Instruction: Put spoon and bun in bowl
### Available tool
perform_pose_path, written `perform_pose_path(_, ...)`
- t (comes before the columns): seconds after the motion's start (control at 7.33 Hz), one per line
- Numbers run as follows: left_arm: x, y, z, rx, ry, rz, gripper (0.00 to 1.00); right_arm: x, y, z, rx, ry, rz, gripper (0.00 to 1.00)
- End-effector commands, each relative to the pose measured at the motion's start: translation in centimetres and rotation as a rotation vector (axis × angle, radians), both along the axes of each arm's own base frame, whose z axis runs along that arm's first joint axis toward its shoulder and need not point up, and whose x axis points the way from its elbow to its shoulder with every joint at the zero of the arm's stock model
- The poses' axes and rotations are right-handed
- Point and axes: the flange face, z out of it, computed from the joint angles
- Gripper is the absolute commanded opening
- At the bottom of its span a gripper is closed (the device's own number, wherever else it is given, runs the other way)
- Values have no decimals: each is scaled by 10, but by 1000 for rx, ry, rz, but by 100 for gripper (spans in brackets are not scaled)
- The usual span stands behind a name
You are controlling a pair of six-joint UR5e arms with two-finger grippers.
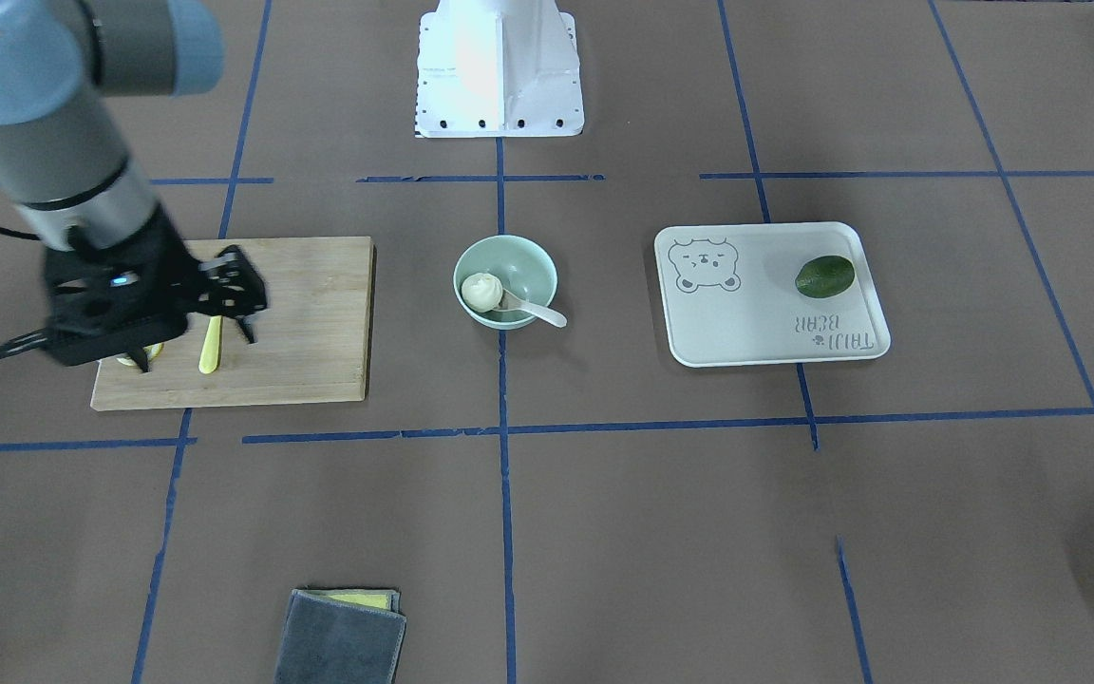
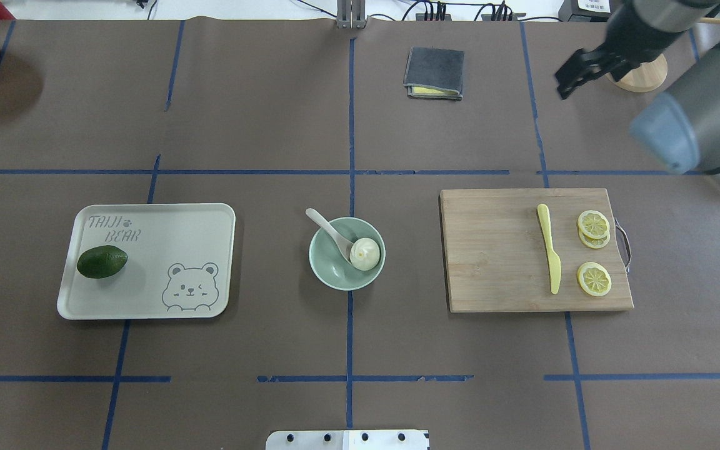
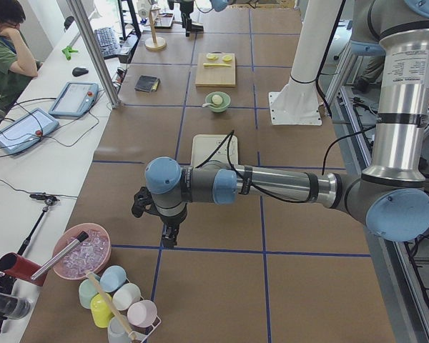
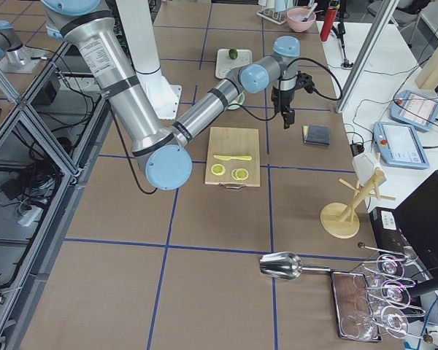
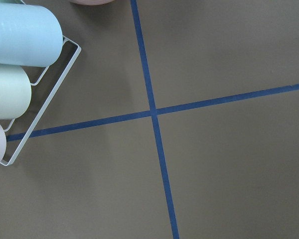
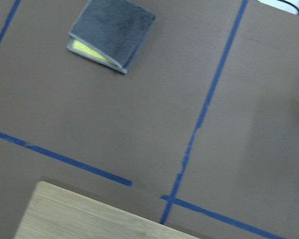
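Plainly, bun (image 2: pixel 365 253) partly hides spoon (image 2: pixel 329 228) in bowl (image 2: pixel 335 282); right jaws apart, left jaws unclear.

A robotics lab: beside the tape-gridded table (image 3: pixel 222 286) an operator (image 3: pixel 3 50) sits at a bench (image 3: pixel 28 179) with control tablets (image 3: pixel 74 98) and keyboard (image 3: pixel 105 41).

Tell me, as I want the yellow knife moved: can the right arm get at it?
Probably yes: the knife lies uncovered on the board, and the right pincer hangs open just beyond it.
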Motion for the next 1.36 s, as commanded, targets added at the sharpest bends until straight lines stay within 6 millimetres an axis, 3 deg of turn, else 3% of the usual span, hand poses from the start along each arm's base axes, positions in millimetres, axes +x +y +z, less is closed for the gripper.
perform_pose_path(0.0, 0, 1, 0, 0, 0, 1, 100, 127, -25, 99, 8, 13, -52, 100)
perform_pose_path(0.14, 0, 1, 0, 0, 0, 1, 100, 158, -9, 155, -67, 37, -14, 100)
perform_pose_path(0.27, 0, 3, 1, -2, 2, 0, 100, 198, 25, 215, -167, 45, 47, 100)
perform_pose_path(0.41, 0, 7, 6, -11, 5, 0, 100, 222, 55, 254, -236, 49, 85, 100)
perform_pose_path(0.55, 0, 7, 6, -11, 5, 0, 100, 229, 75, 273, -270, 51, 96, 100)
perform_pose_path(0.82, 0, 8, 5, -11, 8, 0, 100, 237, 91, 301, -319, 50, 116, 100)
perform_pose_path(0.95, 1, 7, 4, -6, 10, 1, 100, 237, 93, 292, -286, 45, 116, 100)
perform_pose_path(1.23, 0, 5, 0, 3, 3, 0, 100, 237, 100, 303, -286, 47, 121, 100)
